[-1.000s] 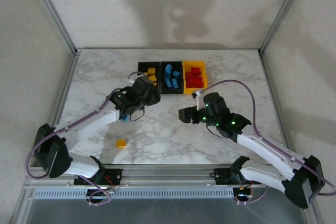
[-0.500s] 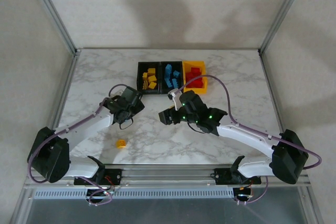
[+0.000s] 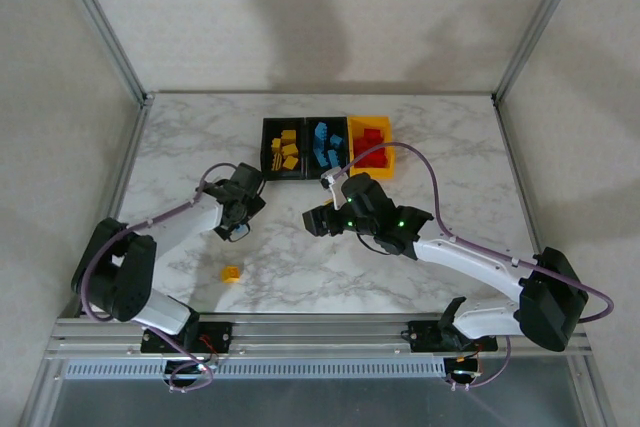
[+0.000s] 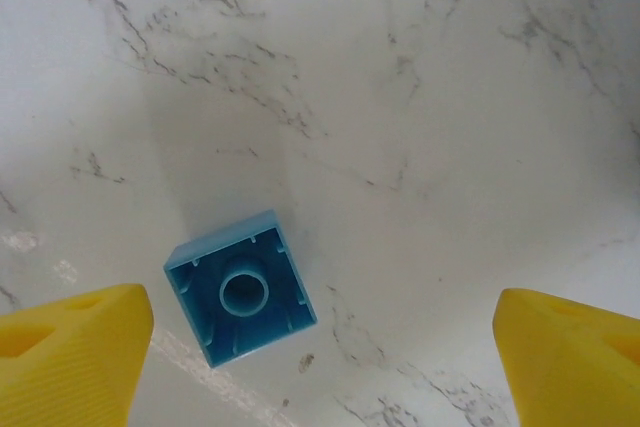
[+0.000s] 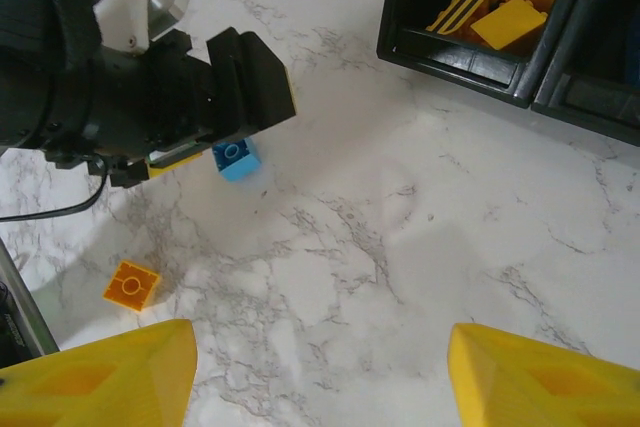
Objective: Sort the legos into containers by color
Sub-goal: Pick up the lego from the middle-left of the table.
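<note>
I see the left gripper (image 4: pixel 320 342) pointing down over the table (image 4: pixel 450 97), fingers spread wide, with a loose blue lego (image 4: pixel 240 287) lying untouched between them. The right gripper (image 5: pixel 320 367) hovers released, holding nothing. The left black bin (image 3: pixel 266 152) holds yellow legos (image 3: pixel 288 150), the middle black bin (image 3: pixel 325 175) blue legos (image 3: pixel 325 147), and the yellow-orange bin (image 3: pixel 391 157) red legos (image 3: pixel 370 145).

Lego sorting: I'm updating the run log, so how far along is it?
Mostly done: sorted bricks fill the three bins by color. In hand: nothing. The left end effector hangs open above a loose blue brick, and the right end effector is open and empty. Left: that blue brick and one yellow brick on the table.
</note>
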{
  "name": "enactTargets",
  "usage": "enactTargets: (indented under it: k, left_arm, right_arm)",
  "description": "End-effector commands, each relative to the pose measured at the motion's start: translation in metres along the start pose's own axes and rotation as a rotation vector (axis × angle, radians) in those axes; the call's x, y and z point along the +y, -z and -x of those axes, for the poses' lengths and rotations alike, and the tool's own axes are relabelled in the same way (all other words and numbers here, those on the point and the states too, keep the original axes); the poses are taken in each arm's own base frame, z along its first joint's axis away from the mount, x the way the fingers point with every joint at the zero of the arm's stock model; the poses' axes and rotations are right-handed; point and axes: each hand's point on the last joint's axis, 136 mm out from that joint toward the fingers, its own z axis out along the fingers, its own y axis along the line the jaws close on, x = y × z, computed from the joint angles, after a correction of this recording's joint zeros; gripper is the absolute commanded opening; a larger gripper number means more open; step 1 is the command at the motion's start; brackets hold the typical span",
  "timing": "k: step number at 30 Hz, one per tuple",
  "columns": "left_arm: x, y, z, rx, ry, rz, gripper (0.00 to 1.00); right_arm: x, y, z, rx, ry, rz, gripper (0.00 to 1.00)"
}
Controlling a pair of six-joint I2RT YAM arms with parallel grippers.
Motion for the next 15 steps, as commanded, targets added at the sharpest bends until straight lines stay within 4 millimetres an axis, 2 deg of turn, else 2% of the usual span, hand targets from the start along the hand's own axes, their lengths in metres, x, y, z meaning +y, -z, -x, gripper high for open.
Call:
enactTargets:
  k: [1, 6, 8, 12, 15]
  left_arm:
    - [0.010, -0.012, -0.005, 0.017, 0.001, 0.049, 0.87]
    - [0.020, -0.029, -0.011, 0.033, -0.003, 0.094, 0.81]
    - [0.020, -0.033, -0.012, 0.037, -0.009, 0.099, 0.75]
    - [0.018, -0.034, -0.012, 0.042, -0.019, 0.095, 0.53]
    - [0.015, -0.030, -0.010, 0.039, -0.028, 0.081, 0.44]
  right_arm:
    - [0.002, 0.005, 0.010, -0.037, 0.004, -0.012, 0.67]
    - [0.001, 0.005, 0.010, -0.038, 0.003, -0.015, 0.67]
    - [0.001, 0.006, 0.011, -0.039, 0.004, -0.017, 0.67]
    - [0.000, 0.006, 0.011, -0.039, 0.002, -0.022, 0.67]
    - [0.000, 0.006, 0.012, -0.042, 0.001, -0.023, 0.67]
